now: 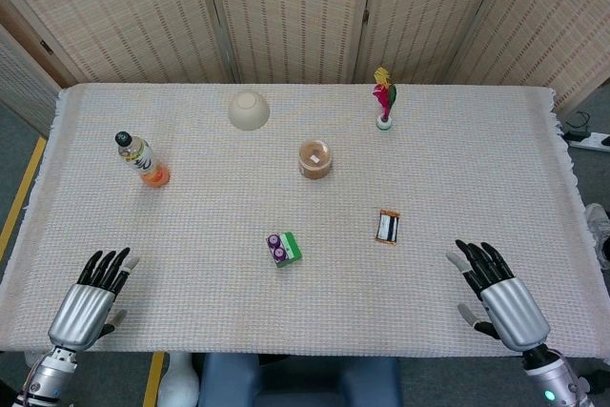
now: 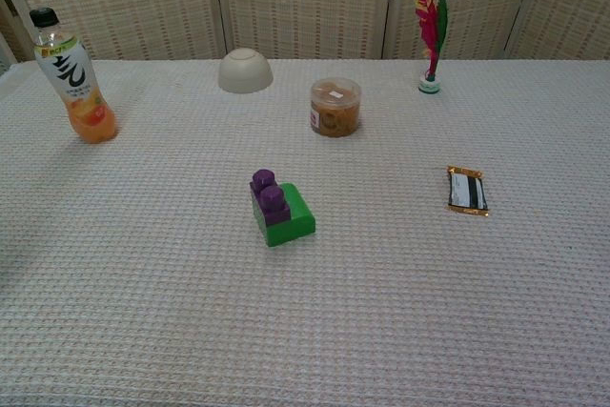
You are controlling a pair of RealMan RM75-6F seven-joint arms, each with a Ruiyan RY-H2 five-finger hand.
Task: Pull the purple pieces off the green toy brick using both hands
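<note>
Head view: green brick (image 1: 290, 248) with purple pieces (image 1: 276, 246) stuck on its left side, near the middle of the table (image 1: 457, 140). Left hand (image 1: 92, 299) at near left edge, fingers spread wide, holding nothing. Right hand (image 1: 498, 295) at near right edge, same. Both well apart from brick. Bottle (image 1: 143, 159) far left.
</note>
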